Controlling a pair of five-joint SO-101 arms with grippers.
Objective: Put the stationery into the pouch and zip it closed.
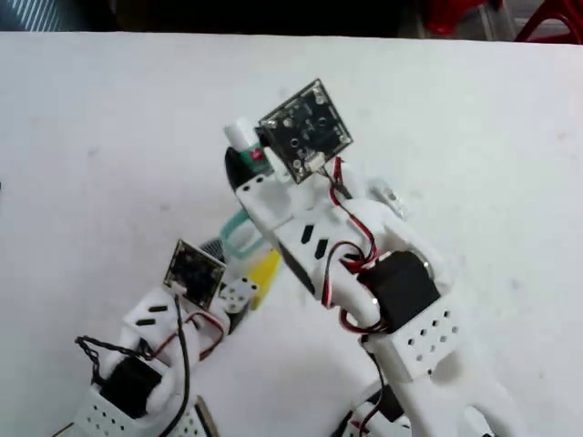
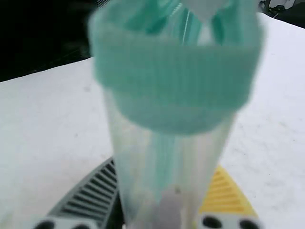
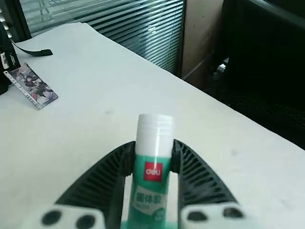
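Left claw (image 2: 157, 193) is clamped on the pouch (image 2: 171, 95), teal band end up. Just past the pouch, the right claw (image 3: 152, 147) is closed round a glue stick (image 3: 151, 183), cap forward. Danger, I'd say: I can't tell how wide the pouch gapes, so the stick could snag the zip edge, shove the soft pouch out of that grip, or slip. Beyond the pouch there's white worktop (image 1: 109, 137), a card (image 3: 31, 86) lying on it, and window blinds (image 3: 109, 24) behind.

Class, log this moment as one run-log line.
left gripper: shut on pouch | right gripper: shut on glue stick | glue stick outside pouch
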